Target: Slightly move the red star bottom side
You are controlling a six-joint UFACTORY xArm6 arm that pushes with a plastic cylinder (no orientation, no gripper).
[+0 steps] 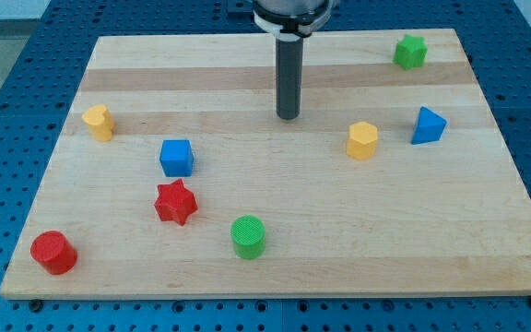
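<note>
Eight small blocks sit spread over a pale wooden board (pixel 275 249), seen from above and slightly in front. My tip (pixel 289 117) touches the board a little above the centre, at the lower end of a straight dark rod that comes down from the view's top edge. No pincer is fitted, so no jaws show, apart or together; the rod ends plain.

A red star (pixel 175 203) lies at about 8 o'clock from my tip, well apart from it, in the lower left part of the board. Just beside the star, at its 12 o'clock, sits a blue cube (pixel 177 158). A green cylinder (pixel 248 237) stands near the star at its 4 o'clock. A red cylinder (pixel 53 253) rests near the lower left corner, at the star's 8 o'clock.

A yellow block (pixel 99 122), its shape hard to make out, sits near the left edge, at about 9 o'clock from my tip. At 3 o'clock from my tip stands a yellow hexagon (pixel 362 140), and a blue triangle (pixel 428 125) lies near it on the view's right. A green star (pixel 411 52) sits near the top right corner, at 2 o'clock from my tip.

My tip touches no block.
</note>
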